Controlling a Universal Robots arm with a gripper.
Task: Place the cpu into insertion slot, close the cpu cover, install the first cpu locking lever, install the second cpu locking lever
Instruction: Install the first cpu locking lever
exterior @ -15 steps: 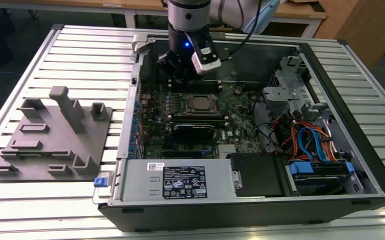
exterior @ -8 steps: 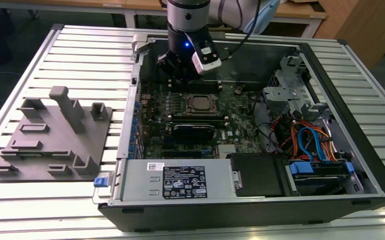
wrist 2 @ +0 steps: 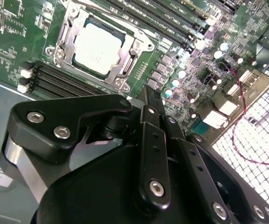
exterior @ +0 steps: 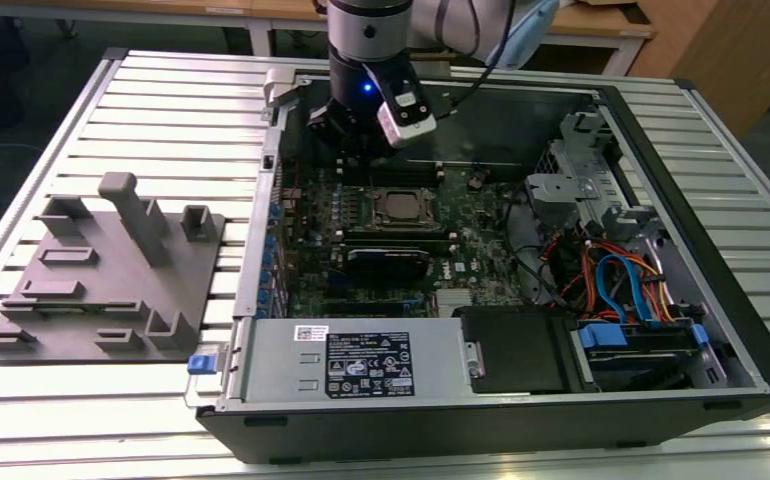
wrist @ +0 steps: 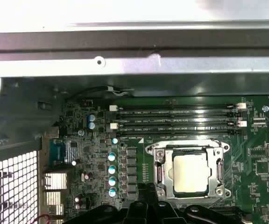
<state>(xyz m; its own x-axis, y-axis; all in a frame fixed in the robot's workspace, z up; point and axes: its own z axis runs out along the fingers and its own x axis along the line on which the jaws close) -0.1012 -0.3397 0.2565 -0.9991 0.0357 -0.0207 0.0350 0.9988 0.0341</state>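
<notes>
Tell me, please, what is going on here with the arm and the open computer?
A robot arm is working inside an open computer case. The silver chip already sits in its socket on the green board, and the metal cover lies down around it. The gripper hovers close beside the socket, above the board. Whether the locking levers are latched I cannot tell.

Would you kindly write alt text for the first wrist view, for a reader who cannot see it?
The cpu lies seated on a green circuit board, framed by the silvery cpu cover. Four long memory slots run alongside, and the black gripper hangs close by.
</notes>
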